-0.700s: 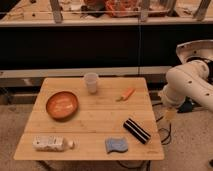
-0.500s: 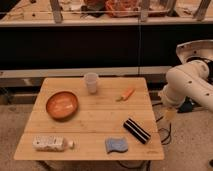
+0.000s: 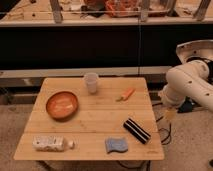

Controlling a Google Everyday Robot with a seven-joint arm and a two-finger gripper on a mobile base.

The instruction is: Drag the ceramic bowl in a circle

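Camera view takes in a wooden worktop (image 3: 100, 119) from above and in front, with the bowl (image 3: 62, 105) at its 9 o'clock side, upright, orange inside and clear of its neighbours. A white cup (image 3: 91, 82) stands at 12 o'clock, a carrot (image 3: 127, 94) lies at about 1 o'clock, a black striped block (image 3: 136, 130) lies at 4 o'clock, a blue sponge (image 3: 116, 145) at 5 o'clock near the front edge, and a bottle (image 3: 50, 144) lies on its side at 7 o'clock.

The gripper (image 3: 170, 113) hangs off the worktop's 3 o'clock edge, pointing down under the bulky white arm (image 3: 190, 85), well apart from the bowl across the whole worktop. Whether the jaws are released or clenched I cannot tell. Nothing appears to be held.

The arm looks tucked to the side, likely so that it blocks none of the worktop and the bowl stays in plain sight; the task has, by my reading, not begun. The bowl sits with open wood around it toward 3 o'clock and 6 o'clock, which should leave room for a dragged circle, though the cup at its 1 o'clock and the bottle at its 6 o'clock are the nearest things a wide loop could knock. The reach will likely have to pass over the carrot or the block, so a high approach seems wise.
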